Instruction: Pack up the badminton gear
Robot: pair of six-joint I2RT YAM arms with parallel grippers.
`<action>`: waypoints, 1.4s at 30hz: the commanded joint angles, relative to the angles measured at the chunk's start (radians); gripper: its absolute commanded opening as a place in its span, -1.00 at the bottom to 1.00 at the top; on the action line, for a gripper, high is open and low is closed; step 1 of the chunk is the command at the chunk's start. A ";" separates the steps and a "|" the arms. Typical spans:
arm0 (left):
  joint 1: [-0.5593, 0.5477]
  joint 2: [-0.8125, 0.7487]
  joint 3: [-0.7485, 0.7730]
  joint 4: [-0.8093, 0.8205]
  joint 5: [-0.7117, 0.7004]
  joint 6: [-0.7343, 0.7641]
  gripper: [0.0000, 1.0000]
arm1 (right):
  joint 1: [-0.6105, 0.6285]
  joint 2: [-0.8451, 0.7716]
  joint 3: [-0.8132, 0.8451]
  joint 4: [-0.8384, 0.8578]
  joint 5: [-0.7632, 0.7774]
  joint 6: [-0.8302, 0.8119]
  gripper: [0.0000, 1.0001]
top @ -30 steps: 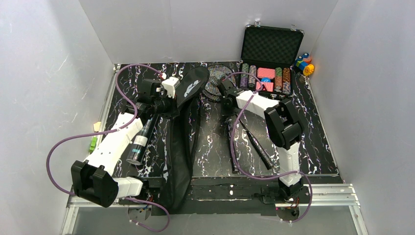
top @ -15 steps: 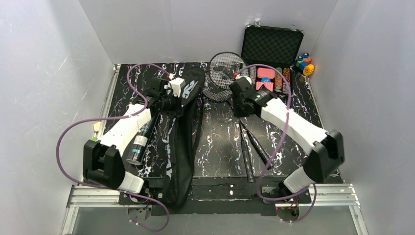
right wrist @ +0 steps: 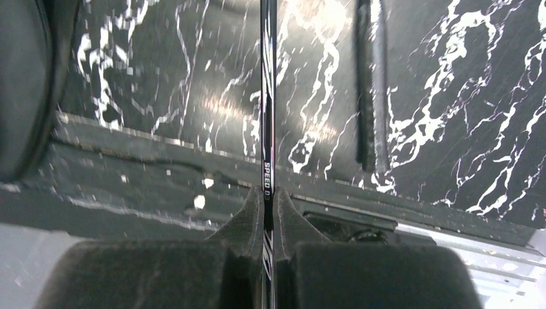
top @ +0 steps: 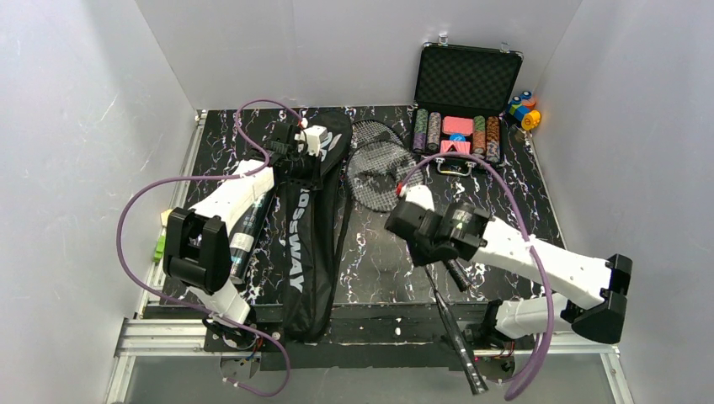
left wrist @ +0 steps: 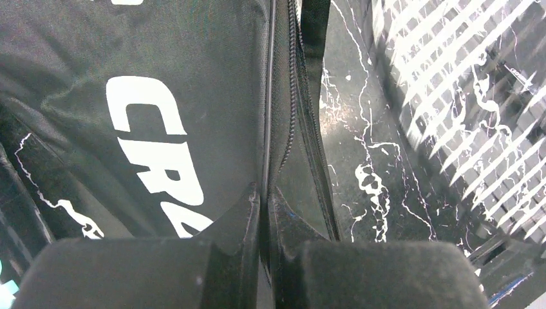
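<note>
1. Top external: fixed, high behind the arm bases, looking down and forward. Wide view that covers the whole surface (top: 370, 244).
2. Left wrist: right behind left gripper (left wrist: 263, 193), tight on the bag (left wrist: 161, 116). Overlap with top: bag's far end.
3. Right wrist: behind right gripper (right wrist: 268, 193), close, facing the surface's near edge along the racquet (right wrist: 268, 96). Overlap with top: that shaft.

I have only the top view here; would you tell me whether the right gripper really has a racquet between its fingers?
Observer: Yes. In the right wrist view the right gripper is shut on a racquet, on its thin shaft lettered SPEED.
Operator: Thank you. What is the left one holding?
Observer: The left gripper pinches an edge of the bag, right beside the zipper.
Operator: Is the second racquet caught too?
Observer: No. The second racquet lies on the table, apart from the fingers.
</note>
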 commanded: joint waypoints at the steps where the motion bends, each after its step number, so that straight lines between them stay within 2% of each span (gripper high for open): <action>1: 0.007 0.009 0.059 0.028 0.019 0.008 -1.00 | 0.167 0.035 0.033 -0.168 0.085 0.181 -0.97; 7: 0.004 0.037 0.084 0.022 0.006 -0.002 -1.00 | 0.321 0.185 0.114 -0.245 0.109 0.253 -0.97; 14: -0.016 0.051 0.104 0.007 -0.014 0.000 -1.00 | 0.380 0.295 0.207 -0.258 0.127 0.238 -0.97; 21: -0.018 0.084 0.119 -0.003 -0.038 0.003 -1.00 | 0.399 0.251 0.168 -0.404 0.126 0.322 -0.97; 28: -0.018 0.112 0.129 0.003 -0.045 -0.010 -1.00 | 0.424 0.119 0.122 -0.411 0.083 0.337 -0.97; 34: -0.018 0.131 0.146 0.002 -0.046 -0.007 -1.00 | 0.475 0.207 0.207 -0.409 0.105 0.311 -0.97; 42: -0.021 0.135 0.179 -0.009 -0.032 -0.013 -1.00 | 0.482 0.319 0.280 -0.388 0.132 0.251 -0.97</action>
